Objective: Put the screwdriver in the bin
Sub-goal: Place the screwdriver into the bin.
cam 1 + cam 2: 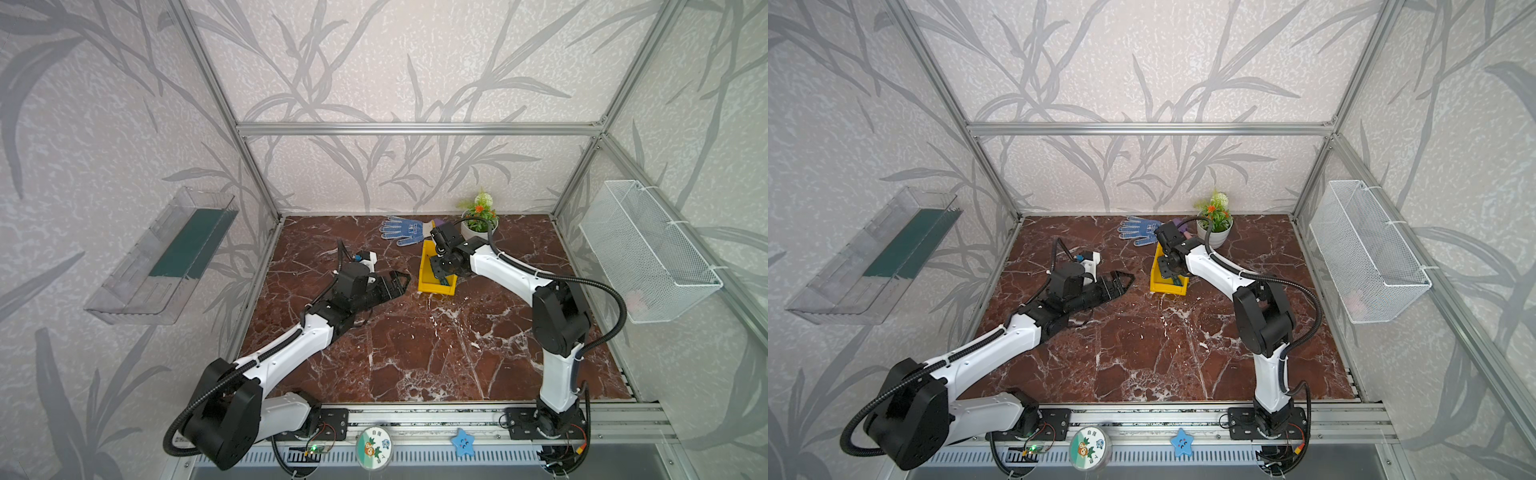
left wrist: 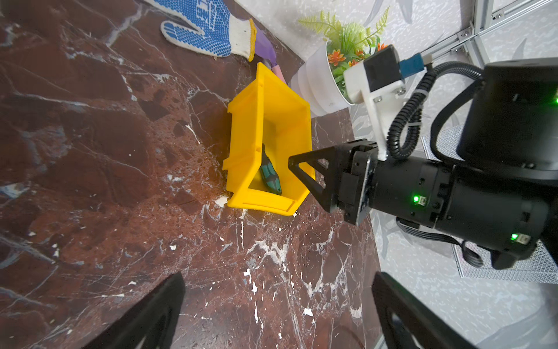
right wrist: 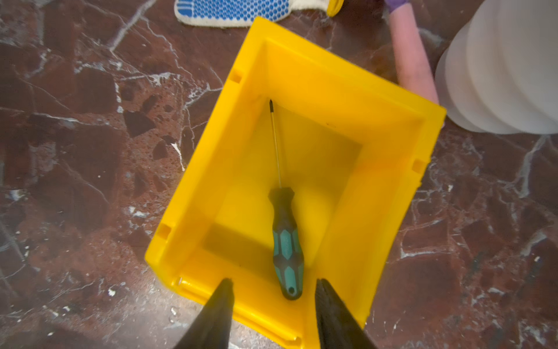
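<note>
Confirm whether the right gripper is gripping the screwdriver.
No: the screwdriver lies loose in the bin, and the right gripper stands open, clear of its handle.

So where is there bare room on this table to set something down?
Free: the broad marble table stretch in front of the left gripper and bin, and the back-left corner behind it. Crowded: back-middle, where glove, bin, potted plant and right gripper cluster.

Green-black screwdriver (image 3: 285,238) lying flat inside yellow bin (image 3: 389,187), shaft toward tall back wall.
</note>
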Available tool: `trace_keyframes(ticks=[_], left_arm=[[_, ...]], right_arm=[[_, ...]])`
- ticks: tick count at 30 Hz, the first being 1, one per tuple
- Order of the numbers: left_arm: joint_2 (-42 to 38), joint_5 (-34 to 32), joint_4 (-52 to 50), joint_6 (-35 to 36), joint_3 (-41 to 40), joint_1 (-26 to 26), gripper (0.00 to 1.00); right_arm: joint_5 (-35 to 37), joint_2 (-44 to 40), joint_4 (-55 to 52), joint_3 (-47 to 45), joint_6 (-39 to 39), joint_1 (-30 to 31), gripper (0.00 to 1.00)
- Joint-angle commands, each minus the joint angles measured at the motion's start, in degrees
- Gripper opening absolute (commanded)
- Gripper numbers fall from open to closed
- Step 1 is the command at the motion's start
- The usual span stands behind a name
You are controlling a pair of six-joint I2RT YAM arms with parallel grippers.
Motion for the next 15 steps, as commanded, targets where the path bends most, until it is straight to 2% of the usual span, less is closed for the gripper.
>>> trace_keyframes(ticks=[1,3,6,10,11,15], left_arm=[[-2.65,-5.4,-3.81,2.49,3.31,0.55,0.99],[-3.14,-7.31,-4.44,3.27,4.51,1.33,0.99],[-3.59,-12.72,-7.28,6.69,7.2,2.59,0.99],[-4.56,-26.82,-8.57,11.34,6.85,4.5,0.99],[-4.88,-29.56,-7.88,11.97,5.92,5.23,0.99],[-5.53,-41.12,-5.29,14.11,1.28,9.32,0.99]], right_arm=[[-0.2,-7.66,0.14,-0.51,-1.29,0.23,0.52],[0.91,-11.98,1.66,-2.77,-1.84,0.11,0.57],[3.25,-20.6,5.92,-8.44,-2.59,-0.98,0.75],[7.03,-32.64,16.87,-21.35,-2.72,-5.05,0.96],[7.67,-35.24,20.23,-25.03,-2.9,-6.44,0.99],[10.39,-43.85,27.9,-37.98,1.71,-15.38,0.99]])
